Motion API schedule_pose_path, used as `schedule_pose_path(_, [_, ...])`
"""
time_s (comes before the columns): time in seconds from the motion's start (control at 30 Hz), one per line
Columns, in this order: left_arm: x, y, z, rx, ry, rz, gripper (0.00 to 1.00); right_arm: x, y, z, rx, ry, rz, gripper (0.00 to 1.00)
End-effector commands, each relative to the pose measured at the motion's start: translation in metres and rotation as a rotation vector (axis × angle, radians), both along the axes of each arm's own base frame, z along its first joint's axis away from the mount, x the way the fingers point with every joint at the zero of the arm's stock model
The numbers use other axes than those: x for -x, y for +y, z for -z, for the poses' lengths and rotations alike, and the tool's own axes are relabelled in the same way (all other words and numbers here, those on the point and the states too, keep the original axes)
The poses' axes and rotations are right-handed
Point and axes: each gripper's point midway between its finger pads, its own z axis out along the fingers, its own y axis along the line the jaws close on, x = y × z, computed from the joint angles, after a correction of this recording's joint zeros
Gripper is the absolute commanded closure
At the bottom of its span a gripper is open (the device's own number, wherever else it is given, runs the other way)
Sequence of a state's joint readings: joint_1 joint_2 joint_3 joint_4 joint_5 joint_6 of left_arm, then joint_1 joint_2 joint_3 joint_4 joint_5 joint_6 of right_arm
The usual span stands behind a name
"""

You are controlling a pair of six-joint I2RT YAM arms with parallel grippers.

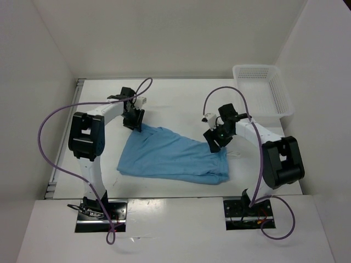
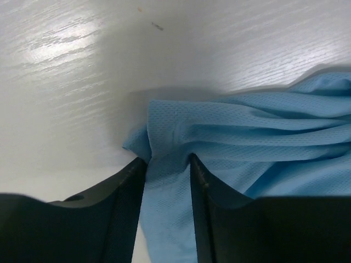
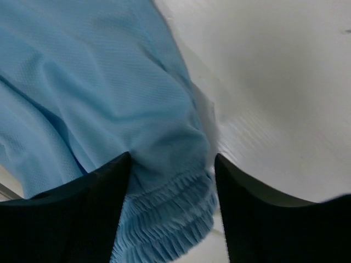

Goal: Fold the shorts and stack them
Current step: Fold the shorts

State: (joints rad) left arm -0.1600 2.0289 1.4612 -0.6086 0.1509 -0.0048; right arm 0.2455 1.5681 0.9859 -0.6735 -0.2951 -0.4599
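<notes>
White wood-grain tabletop (image 1: 175,104); light sky-blue soft fabric shorts (image 1: 170,156) lie beneath both tools. Left gripper (image 2: 167,161) and right gripper (image 3: 173,158) stand apart, each straddling cloth (looks unpinched). I'd clamp deep before folding.

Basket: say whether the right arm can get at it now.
Probably yes: only bare table lies between the white basket and the right gripper, whose open jaws straddle the shorts.

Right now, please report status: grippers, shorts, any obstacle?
Both open: left gripper astride a corner of the shorts, right gripper over the waistband. Shorts lie rumpled on table. White basket far right, apart.
</notes>
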Motion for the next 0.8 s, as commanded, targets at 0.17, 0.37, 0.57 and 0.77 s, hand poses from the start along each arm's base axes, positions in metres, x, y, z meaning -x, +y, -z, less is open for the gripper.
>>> schedule_pose_path(0.17, [0.001,-0.015,0.019,0.068,0.051,0.032,0.94,-0.018,0.003,0.012,0.04,-0.053,0.001,0.77])
schedule_pose_path(0.37, [-0.047,0.05,-0.001,-0.037,-0.077,-0.118,1.0,-0.094,0.013,-0.025,0.017,-0.242,0.147,1.0])
schedule_pose_path(0.57, [-0.079,0.088,-0.03,-0.034,-0.164,-0.203,1.0,-0.169,0.028,-0.063,-0.018,-0.392,0.205,1.0])
schedule_pose_path(0.77, [-0.09,0.082,-0.033,-0.023,-0.189,-0.189,0.8,-0.195,0.034,-0.065,-0.017,-0.417,0.189,0.15])
